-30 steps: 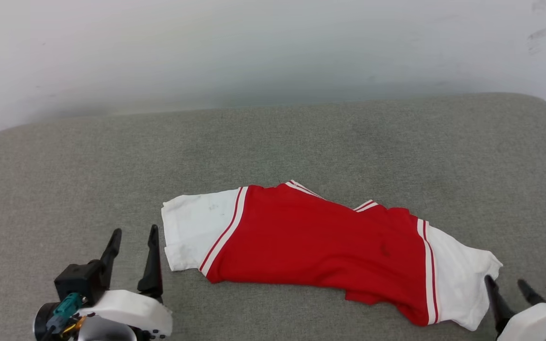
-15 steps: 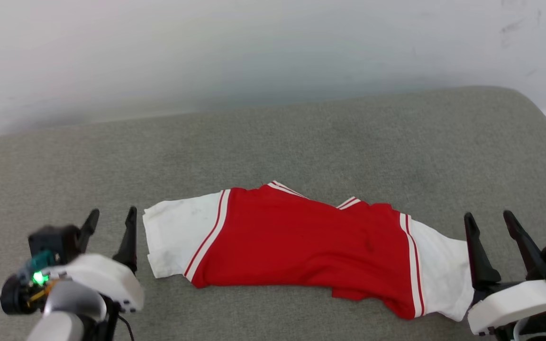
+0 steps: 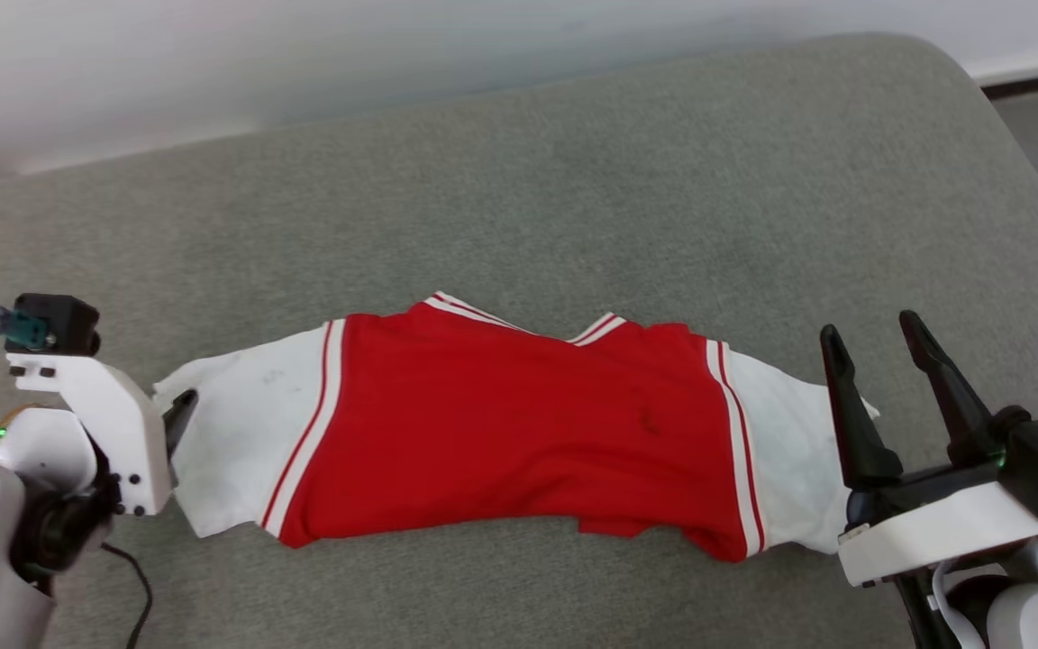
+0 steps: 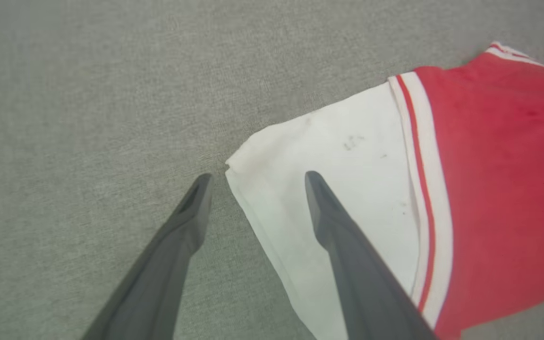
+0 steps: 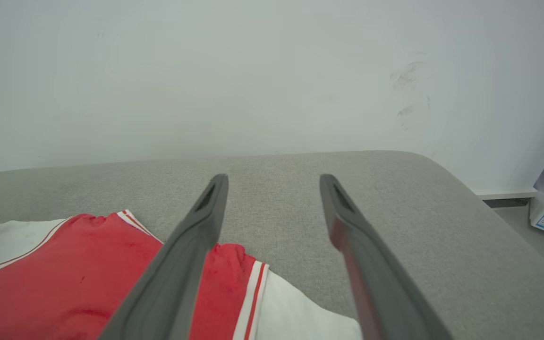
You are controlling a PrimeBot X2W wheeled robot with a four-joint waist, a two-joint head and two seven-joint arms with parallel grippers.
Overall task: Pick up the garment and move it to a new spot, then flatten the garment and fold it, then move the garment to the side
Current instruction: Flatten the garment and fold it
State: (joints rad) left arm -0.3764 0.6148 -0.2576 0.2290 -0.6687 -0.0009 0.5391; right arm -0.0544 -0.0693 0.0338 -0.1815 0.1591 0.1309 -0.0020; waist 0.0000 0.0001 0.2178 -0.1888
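**rigwatcher:** Looking at both arms, how are they sitting?

**foldfan:** The left gripper is tipped down at the flat grey fabric cushion, fingers spread wide, nothing in them. One finger is over bare cushion and the other is over the left white sleeve, so the sleeve's corner sits right between the tips. Can't tell if they touch the cloth.

**rigwatcher:** And the right one? Where's the shirt?

**foldfan:** The right gripper points away toward the pale wall, also splayed and empty. The red soft jersey shirt with white sleeves and striped trim lies stretched crosswise on the cushion between the two grippers. Its right white sleeve is just beside the right gripper's inner finger.
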